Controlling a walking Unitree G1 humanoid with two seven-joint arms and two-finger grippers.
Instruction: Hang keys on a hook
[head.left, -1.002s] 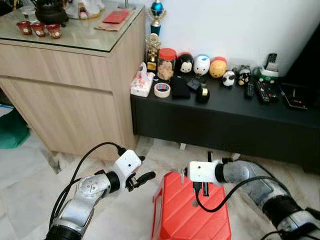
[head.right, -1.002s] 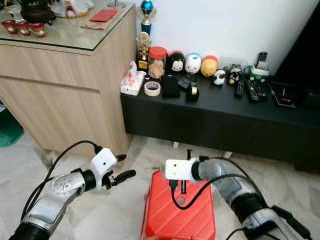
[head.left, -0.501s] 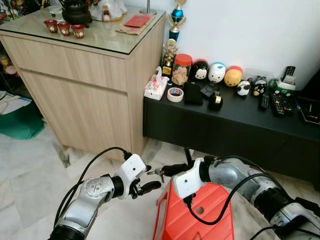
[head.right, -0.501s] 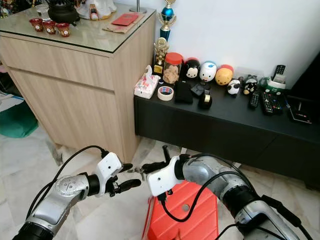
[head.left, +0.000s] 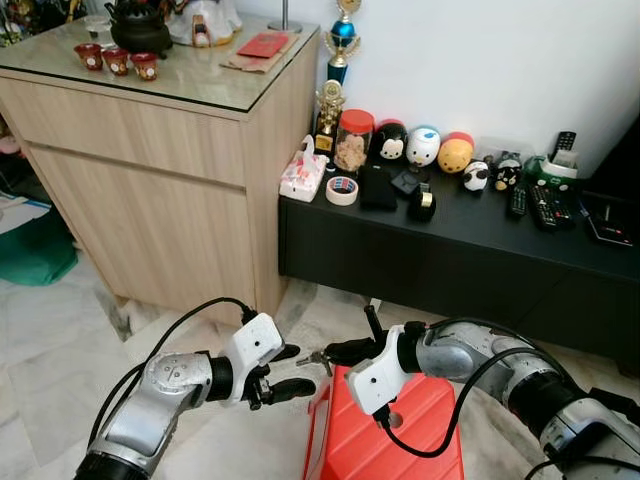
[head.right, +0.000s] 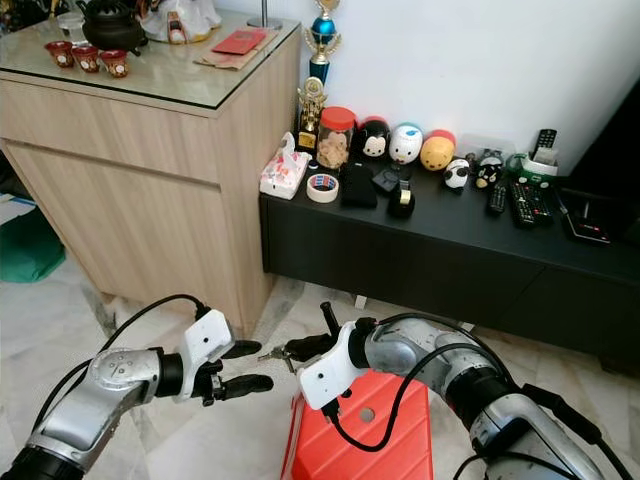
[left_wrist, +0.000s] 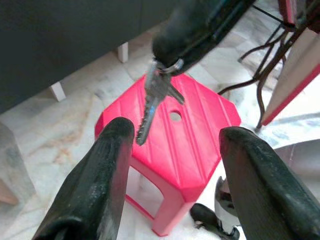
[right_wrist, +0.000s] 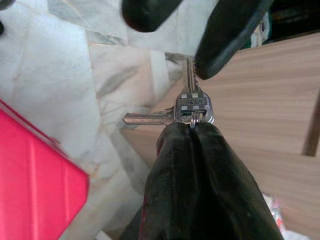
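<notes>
Right gripper has its fingers pinched shut on the ring of the keys, holding them out toward the left gripper. A second ago it hung low over the red stool with the keys near the stool's top; half a second ago it had swung out sideways to the robot's left, and now it reaches a bit further, keys clear of the stool's left edge, above the marble floor. Left gripper's fingers are spread open, one above and one below, tips just beside the keys, not touching. In the left wrist view the keys dangle between its two fingers, blade close to one of them. It sits closer to the keys than before. The head camera has shifted across frames: wood cabinet and black console sit differently, things on them unchanged.
</notes>
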